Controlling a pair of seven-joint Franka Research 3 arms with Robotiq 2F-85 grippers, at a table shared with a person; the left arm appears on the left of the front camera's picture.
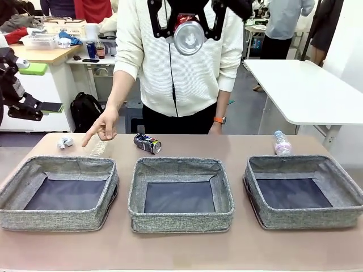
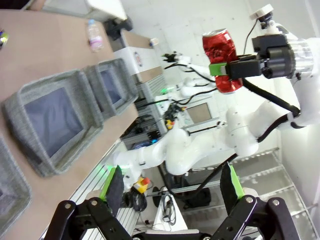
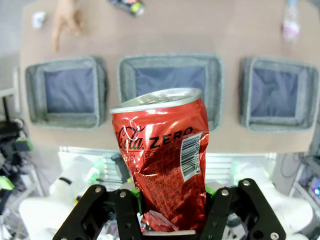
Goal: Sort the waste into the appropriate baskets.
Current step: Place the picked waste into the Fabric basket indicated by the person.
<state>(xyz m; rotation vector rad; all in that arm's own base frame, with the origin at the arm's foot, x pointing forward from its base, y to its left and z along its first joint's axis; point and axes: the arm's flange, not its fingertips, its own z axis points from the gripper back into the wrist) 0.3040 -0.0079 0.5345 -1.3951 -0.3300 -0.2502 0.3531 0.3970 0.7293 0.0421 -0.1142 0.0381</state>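
While the right claw (image 1: 187,28) hangs high over the desk (image 1: 181,249), it's pressed tight on the dented red can (image 3: 160,165), pinching its lower end w/ the top tilted out toward the middle basket (image 1: 180,221). The left claw (image 2: 172,192) is spread wide, holding nothing, moving off the desk's left side.

Not yet sorted, all along the far edge: paper wad (image 1: 64,142), clear bottle (image 1: 99,148) (faint, hard to make out), dark blue can (image 1: 147,143) on its side, pink-labelled bottle (image 1: 282,143) behind the right basket (image 1: 309,218). All three baskets look bare inside.

Risks, as I judge them:
- Grip is low on a crumpled can, so it could slip or twist out early.
- If it's let go from this height, it'd prob. bounce off the soft low walls & roll away.
- Nothing marks which basket takes metal, so a wrong bin is easy.
- Person's hand (image 1: 102,129) points down at the desk just behind the left basket (image 1: 57,218); an arm heading that way could clip it.
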